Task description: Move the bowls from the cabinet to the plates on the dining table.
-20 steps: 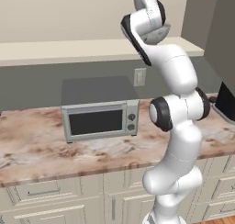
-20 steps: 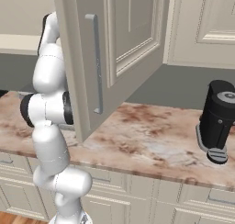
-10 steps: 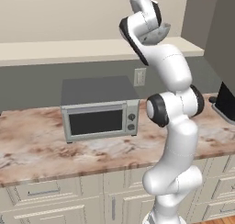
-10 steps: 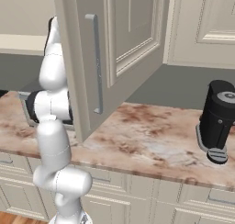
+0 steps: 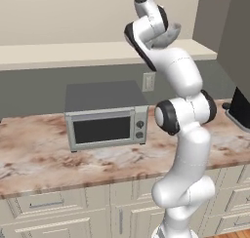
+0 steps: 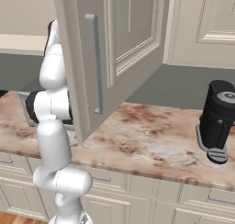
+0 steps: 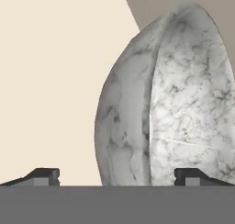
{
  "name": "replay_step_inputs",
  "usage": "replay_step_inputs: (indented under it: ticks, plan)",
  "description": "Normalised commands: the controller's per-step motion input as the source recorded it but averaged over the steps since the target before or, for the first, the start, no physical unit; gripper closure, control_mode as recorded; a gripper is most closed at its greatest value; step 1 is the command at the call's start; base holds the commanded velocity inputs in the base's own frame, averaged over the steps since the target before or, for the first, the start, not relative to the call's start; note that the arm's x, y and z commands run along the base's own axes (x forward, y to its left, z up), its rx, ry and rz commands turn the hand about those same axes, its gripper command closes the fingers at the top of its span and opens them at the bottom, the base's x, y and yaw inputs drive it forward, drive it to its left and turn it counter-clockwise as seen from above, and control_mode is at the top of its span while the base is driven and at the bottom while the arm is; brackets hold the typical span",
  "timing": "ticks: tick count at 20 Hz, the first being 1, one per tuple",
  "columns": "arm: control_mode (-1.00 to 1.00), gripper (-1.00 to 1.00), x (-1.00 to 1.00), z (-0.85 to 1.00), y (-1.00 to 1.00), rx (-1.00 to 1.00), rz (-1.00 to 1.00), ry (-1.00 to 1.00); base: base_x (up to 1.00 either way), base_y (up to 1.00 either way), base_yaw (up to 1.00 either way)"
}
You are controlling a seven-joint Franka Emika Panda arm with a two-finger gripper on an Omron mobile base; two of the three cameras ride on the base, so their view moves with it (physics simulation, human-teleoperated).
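The jaws stand wide apart with a bowl [image 7: 160, 103] close ahead between the fingertips [image 7: 43, 176], inside the cabinet [image 6: 114, 44]. Nothing is gripped yet. Closing off-centre on the curved wall could squeeze the bowl sideways, tipping it or knocking it off the shelf.

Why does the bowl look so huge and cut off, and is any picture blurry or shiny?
Hand view: the bowl sits very close to the camera, so it looms and its bottom is cropped. Left base view: sharp, flat even light, no glare on the microwave. Right base view: soft shade under the open cabinet door.
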Motion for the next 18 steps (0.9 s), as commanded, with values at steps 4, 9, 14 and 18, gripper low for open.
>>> replay_step_inputs:
  ticks: [4, 9, 14, 18]
  plan:
    - [-1.00, -1.00, -0.06, -0.71, 0.00, 0.00, 0.08, 0.00, 0.00, 0.00, 0.00]
    - [-1.00, -1.00, -0.04, -0.56, 0.00, -0.01, 0.08, 0.00, 0.00, 0.00, 0.00]
    - [-1.00, 1.00, 0.00, -0.31, 0.00, -0.01, 0.06, 0.00, 0.00, 0.00, 0.00]
    - [-1.00, 1.00, 0.00, -0.12, 0.00, 0.00, 0.05, 0.00, 0.00, 0.00, 0.00]
